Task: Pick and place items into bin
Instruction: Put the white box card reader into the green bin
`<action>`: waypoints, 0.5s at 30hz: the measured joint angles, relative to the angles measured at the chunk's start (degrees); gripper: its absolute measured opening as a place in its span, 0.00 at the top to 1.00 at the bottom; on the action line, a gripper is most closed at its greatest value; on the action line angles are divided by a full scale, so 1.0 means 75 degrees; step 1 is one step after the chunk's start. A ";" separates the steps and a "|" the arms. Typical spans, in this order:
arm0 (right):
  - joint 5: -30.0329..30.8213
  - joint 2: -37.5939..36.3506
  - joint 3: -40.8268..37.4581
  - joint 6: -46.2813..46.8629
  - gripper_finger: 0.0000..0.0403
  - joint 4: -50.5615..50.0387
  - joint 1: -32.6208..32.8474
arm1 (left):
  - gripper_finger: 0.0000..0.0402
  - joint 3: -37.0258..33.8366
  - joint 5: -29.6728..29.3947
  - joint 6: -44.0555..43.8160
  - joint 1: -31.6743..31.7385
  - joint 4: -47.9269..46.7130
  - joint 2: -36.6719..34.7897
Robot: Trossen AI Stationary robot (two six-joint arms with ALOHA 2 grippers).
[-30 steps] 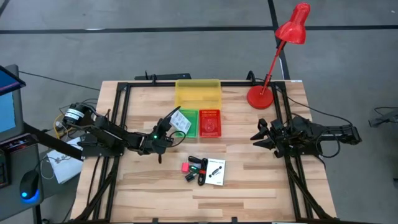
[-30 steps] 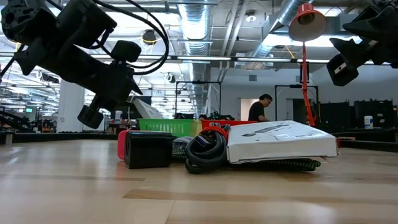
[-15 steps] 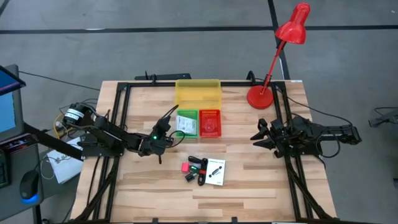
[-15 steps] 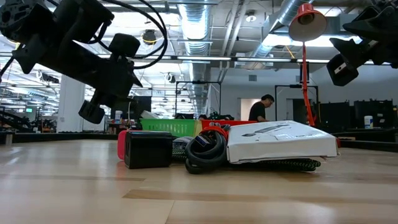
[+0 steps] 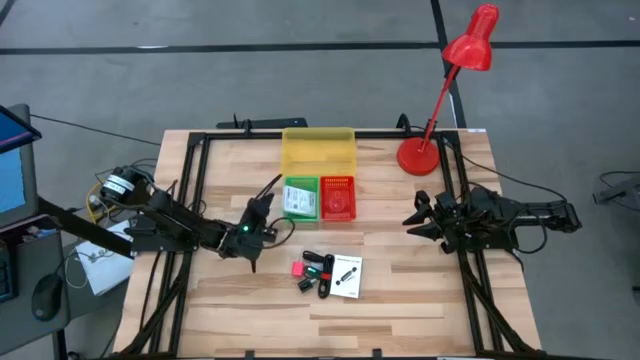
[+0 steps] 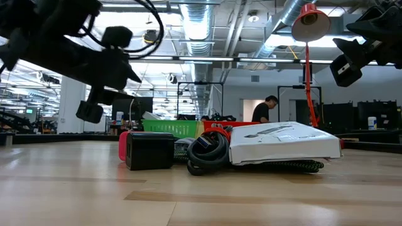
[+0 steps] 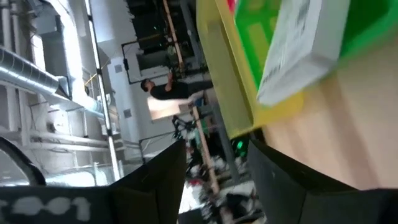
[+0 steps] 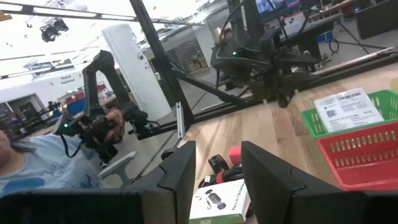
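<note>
A white printed packet (image 5: 297,198) lies flat in the green bin (image 5: 287,212); the left wrist view shows this packet (image 7: 297,51) just beyond my open left gripper (image 7: 214,186). In the high view my left gripper (image 5: 266,200) stands beside the green bin's left side, touching nothing. The remaining items sit in a pile at mid-table: a white packet (image 5: 346,276), a coiled black cable with a red tie, a pink piece (image 5: 298,268) and a small black piece (image 5: 306,285). My right gripper (image 5: 422,218) waits open at the table's right side.
A yellow bin (image 5: 318,150) stands behind the green bin, and a red bin (image 5: 338,197) sits to the green bin's right. A red desk lamp (image 5: 418,155) stands at the far right corner. A black frame (image 5: 195,170) runs round the table. A person (image 6: 260,110) stands in the room behind.
My left gripper has let go of the white packet, which was tilted at the green bin's edge and now lies flat inside it. The gripper has moved only slightly and is still beside the green bin.
</note>
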 joint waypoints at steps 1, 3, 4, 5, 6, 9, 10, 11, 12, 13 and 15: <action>-0.0001 -0.0003 0.0000 -0.0002 0.69 0.0000 0.0003 | 0.58 0.0000 0.0000 -0.0300 -0.0153 0.0007 0.0000; -0.0001 -0.0003 0.0000 -0.0003 0.70 -0.0001 0.0002 | 0.58 0.0000 0.0000 -0.1014 -0.0486 0.0017 0.0000; -0.0001 0.0000 0.0000 -0.0003 0.70 -0.0001 0.0003 | 0.58 0.0000 0.0003 -0.1410 -0.0679 0.0040 -0.0003; 0.0001 -0.0002 0.0000 -0.0002 0.69 0.0001 0.0000 | 0.58 0.0000 0.0050 -0.1824 -0.0874 0.0051 -0.0042; -0.0001 -0.0002 0.0000 -0.0003 0.69 0.0001 0.0003 | 0.58 0.0000 0.0119 -0.2289 -0.1074 0.0053 -0.0107; 0.0001 -0.0003 0.0000 -0.0003 0.70 0.0001 0.0001 | 0.58 0.0000 0.0474 -0.3640 -0.1592 0.0043 -0.0531; -0.0001 -0.0003 0.0000 -0.0003 0.70 -0.0001 0.0003 | 0.58 0.0000 0.0662 -0.4078 -0.1748 0.0011 -0.0747; -0.0001 -0.0003 0.0000 -0.0002 0.69 -0.0001 0.0000 | 0.58 0.0000 0.0956 -0.4487 -0.1884 -0.0084 -0.0998; 0.0002 -0.0003 0.0000 -0.0003 0.69 -0.0001 0.0003 | 0.58 0.0000 0.1358 -0.4918 -0.1999 -0.0239 -0.1280; 0.0001 -0.0003 0.0000 -0.0003 0.69 0.0000 0.0001 | 0.58 0.0000 0.1858 -0.5353 -0.2089 -0.0435 -0.1584; 0.0002 -0.0002 0.0000 -0.0002 0.69 0.0001 0.0002 | 0.58 0.0000 0.3104 -0.6257 -0.2168 -0.1022 -0.2275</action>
